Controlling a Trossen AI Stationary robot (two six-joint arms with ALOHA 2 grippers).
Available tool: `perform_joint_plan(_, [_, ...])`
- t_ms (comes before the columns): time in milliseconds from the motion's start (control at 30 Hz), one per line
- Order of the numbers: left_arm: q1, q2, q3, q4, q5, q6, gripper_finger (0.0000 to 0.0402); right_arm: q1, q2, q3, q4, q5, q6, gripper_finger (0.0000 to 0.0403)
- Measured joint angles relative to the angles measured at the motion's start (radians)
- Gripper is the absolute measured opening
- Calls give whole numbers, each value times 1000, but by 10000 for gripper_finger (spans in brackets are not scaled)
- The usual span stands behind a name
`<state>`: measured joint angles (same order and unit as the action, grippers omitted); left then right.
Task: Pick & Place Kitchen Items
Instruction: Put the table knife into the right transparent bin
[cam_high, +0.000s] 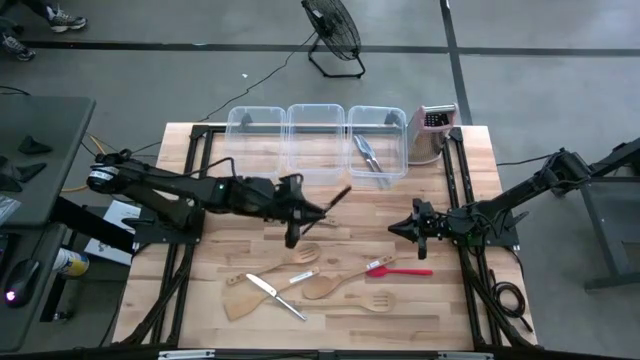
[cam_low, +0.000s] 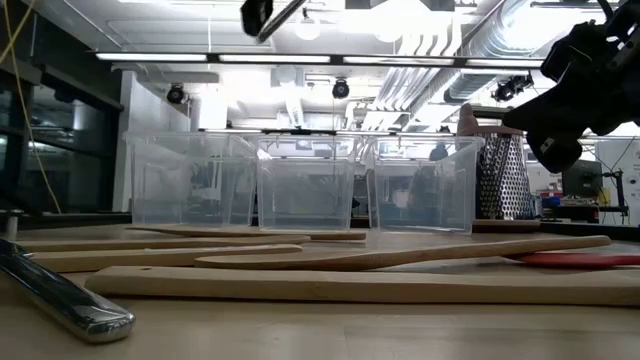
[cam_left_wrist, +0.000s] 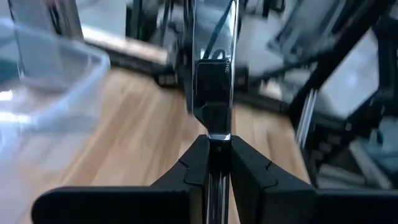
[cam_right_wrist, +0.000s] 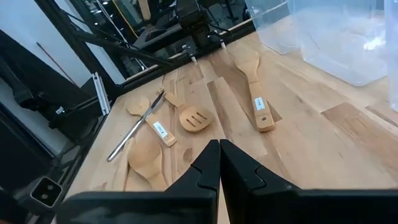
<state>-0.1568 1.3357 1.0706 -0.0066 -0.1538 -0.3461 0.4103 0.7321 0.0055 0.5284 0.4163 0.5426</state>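
My left gripper (cam_high: 308, 211) is over the table's middle, high above the top, and shut on a slim silver metal utensil (cam_high: 338, 197) that carries a black label (cam_left_wrist: 211, 84). It shows at the top of the low view (cam_low: 283, 14). My right gripper (cam_high: 394, 228) is shut and empty above the table's right half (cam_right_wrist: 219, 158). On the near half of the table lie wooden spoons (cam_high: 301, 252) (cam_high: 335, 284), a wooden spatula (cam_high: 244, 303), a slotted wooden spatula (cam_high: 372, 301), a silver knife (cam_high: 276, 296) and a red spatula (cam_high: 402, 270). Silver tongs (cam_high: 369, 158) lie in the right tub. My left gripper pinches the middle of the silver utensil (cam_left_wrist: 217, 135) between its two fingers. The utensil lies across the fingertips, at an angle to them. It is lifted clear of the table and slants toward the far right, one end toward the right tub.
Three clear plastic tubs (cam_high: 316, 140) stand in a row at the far edge, with an upright metal box grater (cam_high: 432, 131) to their right. Black frame rails (cam_high: 455, 190) run along both sides of the wooden table. Bare wood lies between the tubs and the utensils.
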Motion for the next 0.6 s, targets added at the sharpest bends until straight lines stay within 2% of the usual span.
perform_joint_plan(167, [35, 0, 0, 75, 1, 0, 35, 0, -1, 0, 61, -63, 287, 3])
perform_joint_plan(233, [42, 0, 0, 79, -1, -4, 35, 0, 0, 0, 90, -68, 320, 2])
perform_joint_plan(333, [47, 0, 0, 93, -11, -10, 35, -1, 0, 0, 119, -77, 315, 2])
perform_joint_plan(433, [46, 0, 0, 101, -19, -11, 35, -1, 1, 12, 105, -77, 245, 7])
perform_joint_plan(600, [46, -1, 0, 118, -53, -11, 35, -1, 19, 114, 91, -74, 71, 59])
